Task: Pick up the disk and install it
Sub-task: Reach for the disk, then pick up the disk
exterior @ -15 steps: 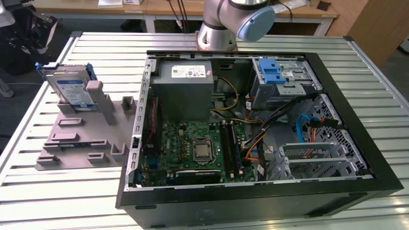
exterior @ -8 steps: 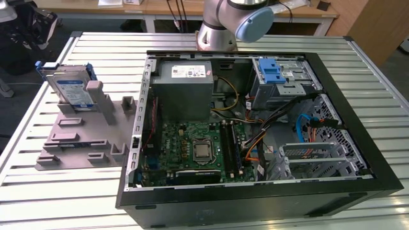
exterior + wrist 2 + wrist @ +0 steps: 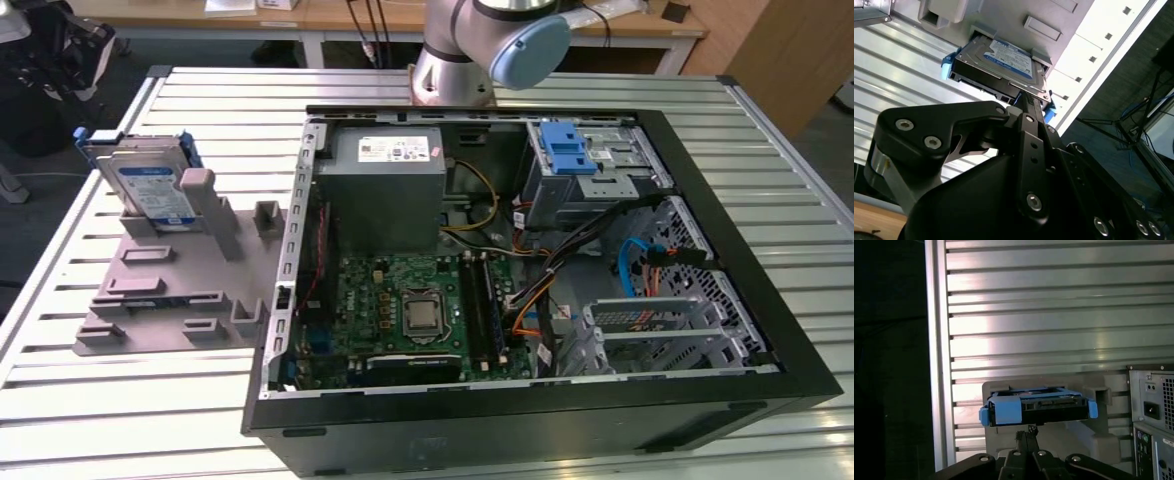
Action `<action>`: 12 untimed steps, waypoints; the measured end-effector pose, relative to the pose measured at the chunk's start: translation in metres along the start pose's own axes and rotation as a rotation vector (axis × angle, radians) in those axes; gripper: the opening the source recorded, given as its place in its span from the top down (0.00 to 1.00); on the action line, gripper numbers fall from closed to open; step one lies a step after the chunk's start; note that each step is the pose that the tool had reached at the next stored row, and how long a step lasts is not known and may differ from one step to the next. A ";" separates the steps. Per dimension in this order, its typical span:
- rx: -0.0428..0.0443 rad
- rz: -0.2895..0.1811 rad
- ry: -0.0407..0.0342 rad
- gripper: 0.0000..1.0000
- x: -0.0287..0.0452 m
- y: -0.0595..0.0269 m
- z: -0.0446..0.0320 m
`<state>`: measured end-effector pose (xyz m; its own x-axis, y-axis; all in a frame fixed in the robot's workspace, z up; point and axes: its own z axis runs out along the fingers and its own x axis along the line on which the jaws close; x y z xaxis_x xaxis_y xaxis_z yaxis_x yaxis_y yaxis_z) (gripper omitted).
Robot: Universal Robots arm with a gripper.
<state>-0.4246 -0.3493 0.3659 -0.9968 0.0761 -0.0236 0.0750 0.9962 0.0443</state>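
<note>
Lab: slatted workbench (image 3: pixel 134 420), opened computer (image 3: pixel 534 425)

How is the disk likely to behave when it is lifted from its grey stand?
The disk probably stays rigid: metal body, blue carrier. Likely heavy for its size. Propped on edge in the grey stand, it may tip if nudged.

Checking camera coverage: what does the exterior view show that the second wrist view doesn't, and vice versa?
Exterior view: the open computer case, its motherboard and the arm's base. Second wrist view: the shut claw, aimed at the disk. Both: the disk seated in its grey holder.
</note>
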 end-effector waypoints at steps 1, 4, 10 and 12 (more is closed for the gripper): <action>0.0000 0.000 0.0000 0.89 0.0000 0.0000 0.0000; 0.0000 0.000 0.0000 0.89 0.0001 0.0000 0.0000; -0.0005 -0.022 0.0009 0.89 0.0003 0.0000 0.0000; -0.0009 -0.037 0.0017 0.89 0.0004 0.0000 0.0000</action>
<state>-0.4250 -0.3492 0.3659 -0.9990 0.0387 -0.0235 0.0376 0.9983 0.0443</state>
